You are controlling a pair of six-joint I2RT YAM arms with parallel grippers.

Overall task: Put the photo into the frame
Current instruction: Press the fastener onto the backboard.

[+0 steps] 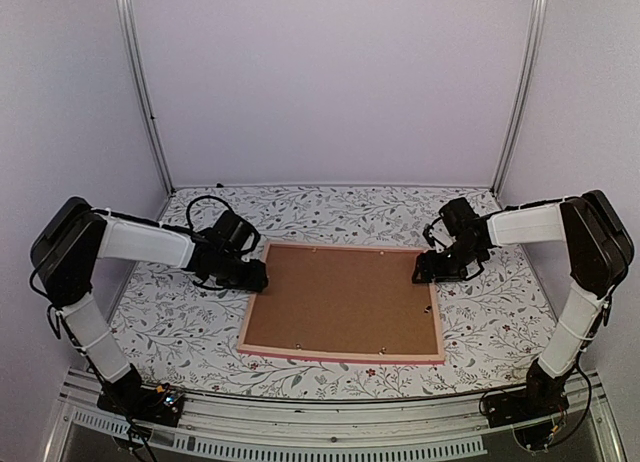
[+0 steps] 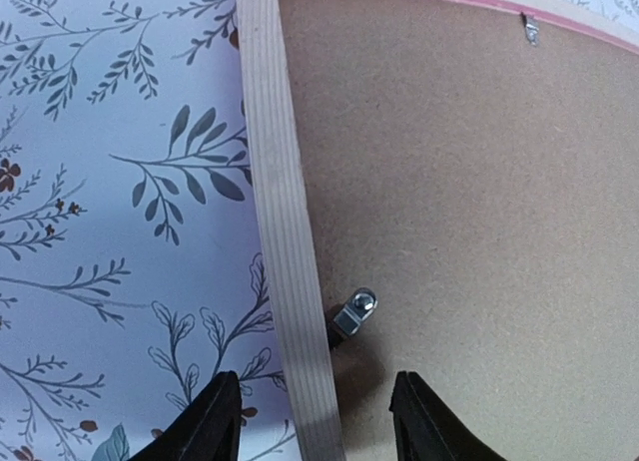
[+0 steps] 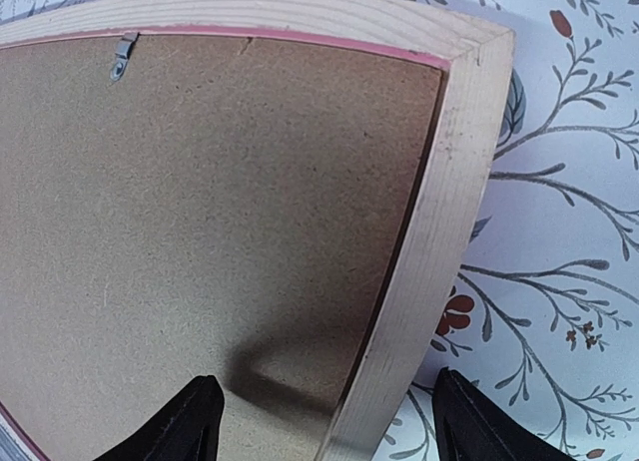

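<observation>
Left jaws first: the two black fingertips [image 2: 215, 426] stand roughly half apart and hold nothing, one over the printed bench [image 1: 480, 322] cloth and the other over the brown backing board [image 1: 345, 297], with the pale wooden side rail [image 2: 285, 231] running between them. Just ahead of them a small metal tab [image 2: 354, 311] sits on the board hard against that rail. The right jaws gape wide, also empty, straddling the opposite rail just short of the frame's corner [image 3: 469, 62]. Neither finger visibly touches wood. Seen from above, the frame [image 1: 340, 355] lies face down in the middle of the bench, the left jaws at about its 10 o'clock and the right at about 2 o'clock. The photo I can't see anywhere (it may lie under the backing, but nothing here shows that). My read is that we're at the tab-working stage, and I can't tell whether that means locking the board down or freeing it. Either way, the next move calls for a low, fine approach by the left fingertip onto that tab. The right jaws could close on their rail so the frame doesn't skate across the cloth.
</observation>
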